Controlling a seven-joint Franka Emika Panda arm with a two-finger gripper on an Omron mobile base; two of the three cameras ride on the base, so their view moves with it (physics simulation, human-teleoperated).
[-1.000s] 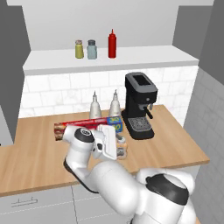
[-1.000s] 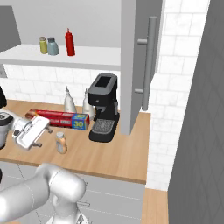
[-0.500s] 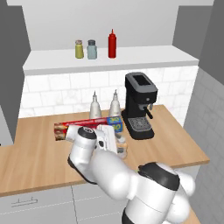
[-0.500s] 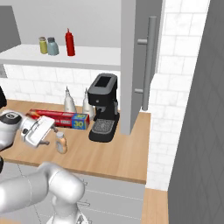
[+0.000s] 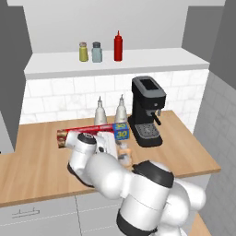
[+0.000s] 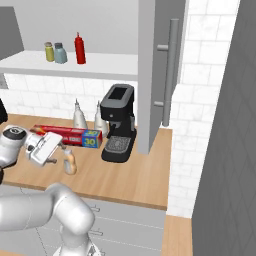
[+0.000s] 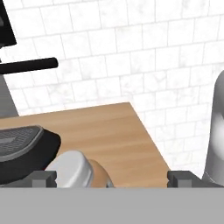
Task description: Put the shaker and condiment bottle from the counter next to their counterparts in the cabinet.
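The claw [image 7: 111, 177] is spread wide, with nothing pinched in it. Its two dark tips stand far apart at the bottom of the hand view. The condiment bottle [image 7: 81, 171] sits between the tips, close to the one at 9 o'clock. It stands upright on the wooden bench [image 5: 41, 161]. In the right base view the same bottle [image 6: 70, 161] is just past the white hand, at about 3 o'clock from it.

The shaker [image 5: 83, 52] is up on the white shelf of the cabinet [image 5: 152, 57]. It stands just beside the pale grey-blue shaker [image 5: 97, 52]. The red squeeze bottle [image 5: 118, 46] stands a little way off, at 3 o'clock from the two shakers. All three are upright.

On the bench, a long red box [image 5: 92, 134] lies near the tiled wall. Two silver cone bottles [image 5: 100, 113] stand behind the box. A black coffee machine [image 5: 147, 110] stands at 3 o'clock from the box. In the hand view, its dark tray shows at 9 o'clock, near the bottle.
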